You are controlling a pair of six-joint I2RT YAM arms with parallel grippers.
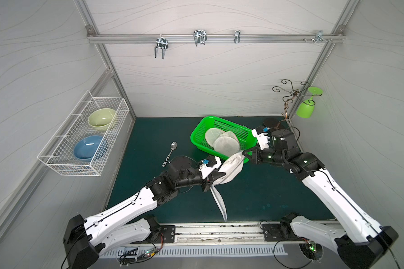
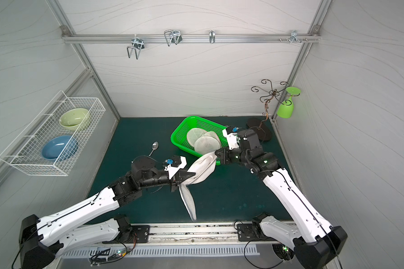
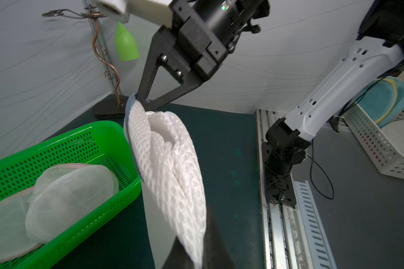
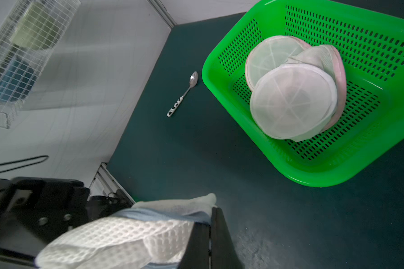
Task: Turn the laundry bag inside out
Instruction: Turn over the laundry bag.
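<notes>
1. The laundry bag (image 1: pixel 231 168), white honeycomb mesh, hangs in the air near the middle in both top views. It is stretched between the two claws above the desk (image 1: pixel 278 193). A long strip of it dangles toward the lower middle of the frame.
2. The left claw (image 1: pixel 214 179) is pinched tight on the bag's lower end. The right claw (image 1: pixel 243 153) is pinched tight on its upper edge.
3. Both holds look like thin nips on slippery mesh. Pull the claws apart too hard and I'd expect one edge to slide out, leaving the bag swinging from one claw.
4. I can't tell whether either claw has one layer or both. If both layers are caught, the mouth stays closed and nothing turns.
5. The dangling strip could drag on the desk or wrap round the left claw and twist the bag.
6. The green basket (image 1: pixel 195 134), holding round mesh pouches (image 1: pixel 226 146), sits just behind the right claw, above the middle of the frame. A careless swing might hook its rim and tip it.
7. The spoon (image 1: pixel 170 151), left of the basket, lies well apart, so it's little worry.
</notes>
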